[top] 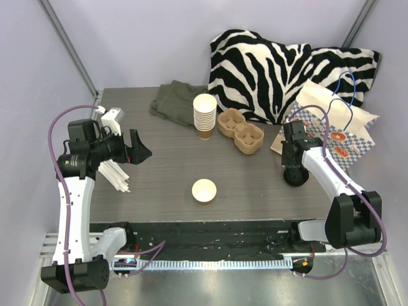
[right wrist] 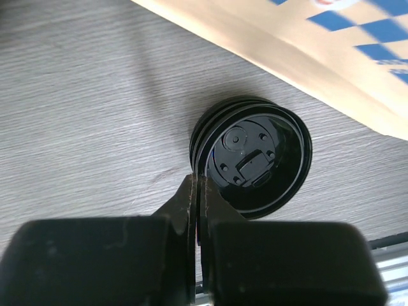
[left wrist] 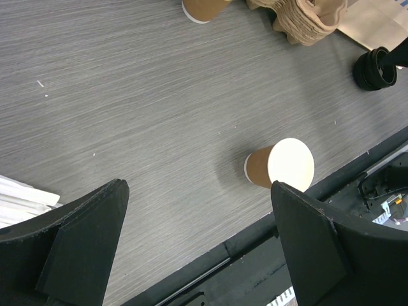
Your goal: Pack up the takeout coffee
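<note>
Capping step, I'd say: right pincer (right wrist: pixel 196 182) nips the lid (right wrist: pixel 255 159) at three o'clock by its rim, left pincer (left wrist: pixel 197 188) gapes empty; next, carry it toward nine o'clock onto the cup (top: pixel 204 190).

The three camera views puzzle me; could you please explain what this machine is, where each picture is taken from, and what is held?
Two robot arms are bolted to a table. The top view looks from above and behind them; each wrist camera rides on its arm. On the table: a single paper cup, a stack of cups, a cardboard cup carrier, a paper bag. The left end effector hangs open. The right end effector grips a black lid by its rim.
</note>
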